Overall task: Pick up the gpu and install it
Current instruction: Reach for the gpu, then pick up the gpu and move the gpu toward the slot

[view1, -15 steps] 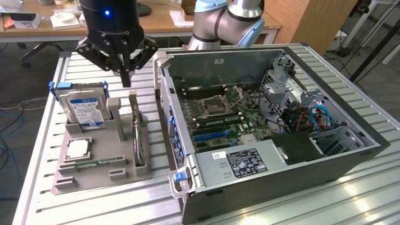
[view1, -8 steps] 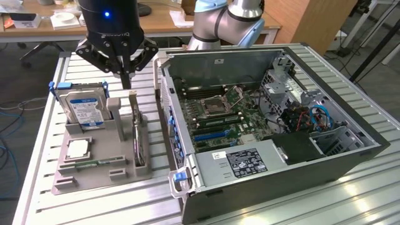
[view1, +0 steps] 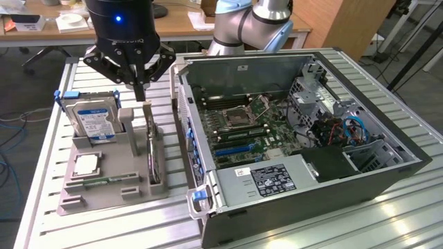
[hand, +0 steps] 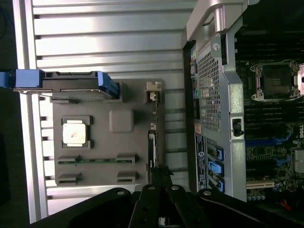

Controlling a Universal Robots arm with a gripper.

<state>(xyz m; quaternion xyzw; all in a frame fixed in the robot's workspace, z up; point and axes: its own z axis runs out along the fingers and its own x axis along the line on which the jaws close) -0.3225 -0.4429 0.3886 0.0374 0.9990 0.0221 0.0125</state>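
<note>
Your black gripper point(view1: 140, 94), fingers together, above thin green-black gpu card point(view1: 153, 155) edgewise in matte grey holder point(view1: 104, 191); wrist view shows card's narrow edge.

Gpu point(view1: 153, 155) standing on edge.
Thin card upright, silver bracket end toward twelve o'clock, at eight o'clock in the exterior view.

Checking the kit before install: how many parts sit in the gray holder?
4: the hard drive upright at the holder's far end, the CPU flat in front of it, the memory stick nearer still, the gpu on edge beside the computer case. None appears hidden.
</note>
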